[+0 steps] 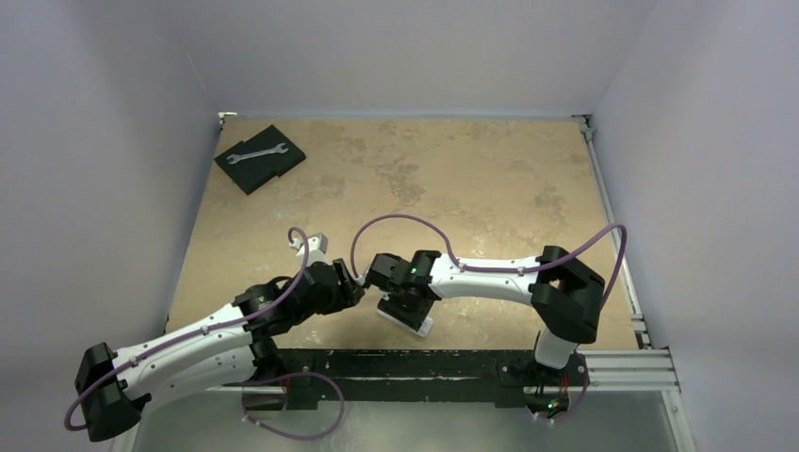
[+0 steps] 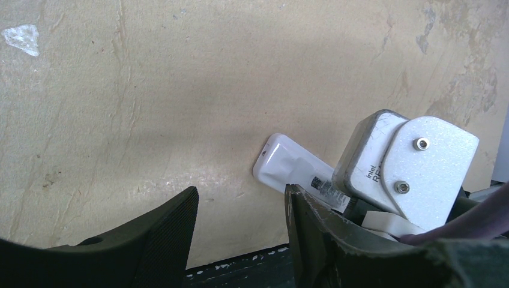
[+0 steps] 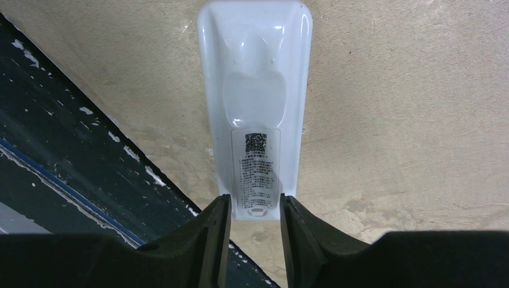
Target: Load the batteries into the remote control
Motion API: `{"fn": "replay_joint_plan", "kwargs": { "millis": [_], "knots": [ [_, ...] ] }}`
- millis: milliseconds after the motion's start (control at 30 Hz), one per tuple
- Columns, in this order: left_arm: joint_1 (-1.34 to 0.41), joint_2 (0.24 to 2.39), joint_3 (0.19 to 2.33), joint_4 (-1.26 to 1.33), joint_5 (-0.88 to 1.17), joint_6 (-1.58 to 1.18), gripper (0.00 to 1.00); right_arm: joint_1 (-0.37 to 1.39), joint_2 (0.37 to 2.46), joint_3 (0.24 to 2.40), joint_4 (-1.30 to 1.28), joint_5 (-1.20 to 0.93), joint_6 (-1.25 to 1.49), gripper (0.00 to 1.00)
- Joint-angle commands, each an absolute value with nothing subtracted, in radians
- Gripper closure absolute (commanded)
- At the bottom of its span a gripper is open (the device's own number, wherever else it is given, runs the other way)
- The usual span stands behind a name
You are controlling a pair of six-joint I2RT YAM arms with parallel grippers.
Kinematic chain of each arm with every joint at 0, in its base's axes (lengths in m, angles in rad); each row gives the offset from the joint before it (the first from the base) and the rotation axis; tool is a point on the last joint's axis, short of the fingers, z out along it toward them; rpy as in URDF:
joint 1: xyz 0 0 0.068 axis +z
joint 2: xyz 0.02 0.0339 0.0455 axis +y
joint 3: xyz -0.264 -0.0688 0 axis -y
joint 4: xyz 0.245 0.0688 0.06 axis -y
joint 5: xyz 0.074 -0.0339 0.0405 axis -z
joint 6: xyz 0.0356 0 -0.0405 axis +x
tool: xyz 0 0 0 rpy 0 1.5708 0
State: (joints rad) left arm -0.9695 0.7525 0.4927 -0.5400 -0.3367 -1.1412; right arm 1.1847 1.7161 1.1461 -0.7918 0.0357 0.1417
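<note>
The remote control lies flat near the table's front edge, back side up with its printed label showing. It also shows in the top view and the left wrist view. No orange bay shows. My right gripper hangs right over the remote's near end. Its jaws stand a narrow gap apart, narrower than the remote, with the tips above the remote's corners. My left gripper is open and empty just left of the remote, low over the table. The batteries are out of view.
A black foam pad with a silver wrench lies at the back left corner. The black rail of the table's front edge runs just in front of the remote. The right wrist's camera housing crowds the left gripper's right side.
</note>
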Motion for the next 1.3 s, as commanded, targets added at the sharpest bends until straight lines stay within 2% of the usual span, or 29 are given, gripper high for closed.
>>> {"fn": "replay_joint_plan", "kwargs": {
  "millis": [0,400,600,800,900,1033,1267],
  "knots": [
    [-0.972,0.752,0.488,-0.522,-0.337,-1.137,0.46,1.190,1.721,1.183,-0.772,0.046,0.144,0.56],
    [-0.972,0.750,0.489,-0.522,-0.337,-1.138,0.46,1.190,1.676,1.176,-0.772,0.051,0.175,0.52],
    [-0.972,0.759,0.490,-0.515,-0.336,-1.137,0.46,1.189,1.618,1.140,-0.765,0.085,0.213,0.54],
    [-0.973,0.782,0.492,-0.500,-0.326,-1.131,0.46,1.189,1.547,1.099,-0.737,0.112,0.260,0.65],
    [-0.971,0.792,0.495,-0.493,-0.320,-1.130,0.46,1.189,1.525,1.084,-0.727,0.132,0.284,0.77],
    [-0.972,0.795,0.498,-0.492,-0.318,-1.131,0.46,1.189,1.506,1.064,-0.701,0.118,0.301,1.00],
    [-0.972,0.796,0.505,-0.497,-0.318,-1.130,0.46,1.189,1.502,1.029,-0.640,0.100,0.325,1.00]
  ]
}}
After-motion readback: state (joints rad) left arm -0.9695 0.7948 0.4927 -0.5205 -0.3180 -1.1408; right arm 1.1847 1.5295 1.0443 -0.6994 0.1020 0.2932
